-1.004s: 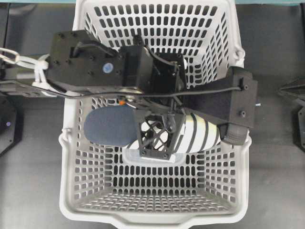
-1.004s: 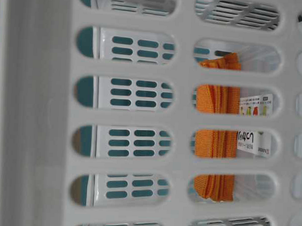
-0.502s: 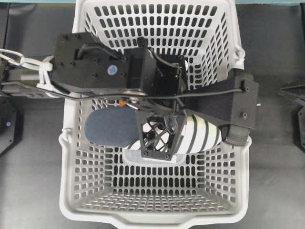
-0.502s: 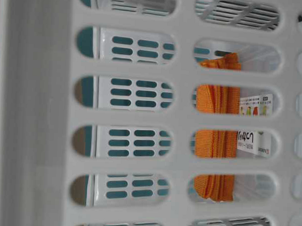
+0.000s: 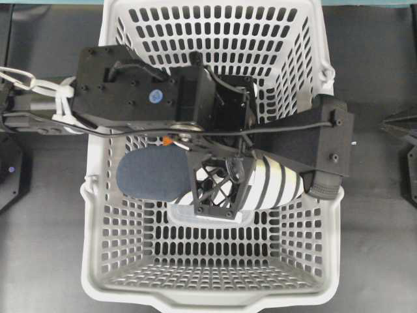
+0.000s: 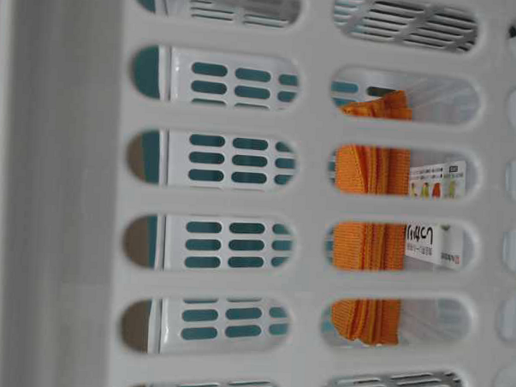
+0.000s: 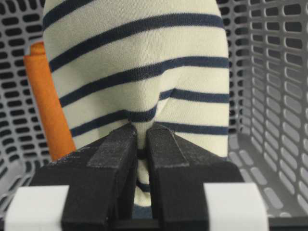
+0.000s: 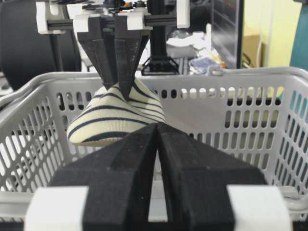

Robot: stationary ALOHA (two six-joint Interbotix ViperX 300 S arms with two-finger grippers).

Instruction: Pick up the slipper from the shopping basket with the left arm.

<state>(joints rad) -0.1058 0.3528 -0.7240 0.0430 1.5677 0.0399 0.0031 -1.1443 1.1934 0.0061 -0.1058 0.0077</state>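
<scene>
Slipper pinched in my left claw

My black left claw [image 7: 141, 132] clenches the cream, navy-striped fabric slipper [image 5: 273, 184] at frame centre, above the light grey slotted plastic basket [image 5: 215, 297]; my right claw [image 8: 158, 131] is closed, empty, outside the rim.

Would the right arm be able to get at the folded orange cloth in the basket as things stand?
Probably not easily: the orange cloth lies low in the basket beneath the slipper, which the left gripper pinches above it, while the right gripper sits shut outside the rim.
</scene>
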